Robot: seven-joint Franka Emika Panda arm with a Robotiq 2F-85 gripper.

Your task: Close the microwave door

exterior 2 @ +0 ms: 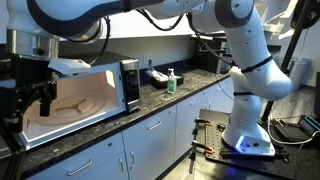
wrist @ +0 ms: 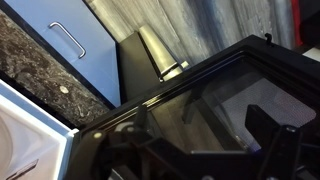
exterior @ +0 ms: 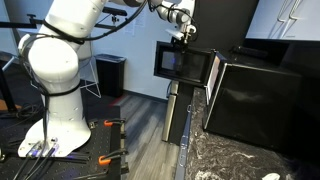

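Nothing legible in any view: no brand, label, number or sign can be made out. The control strip (exterior 2: pixel 130 85) on the microwave (exterior 2: pixel 90 100) is only a dark blur in an exterior view. The green bottle (exterior 2: pixel 171 82) on the bench (exterior 2: pixel 195 88) is too small to show any print. In the wrist view, the glass of the microwave door (wrist: pixel 200 110) carries reflections only, no lettering

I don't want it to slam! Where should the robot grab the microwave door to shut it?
Probably the top edge of the microwave door near its free end, far from the hinge, coming from above, where the gripper hangs. The door stands upright and swung open, a thin flat panel.
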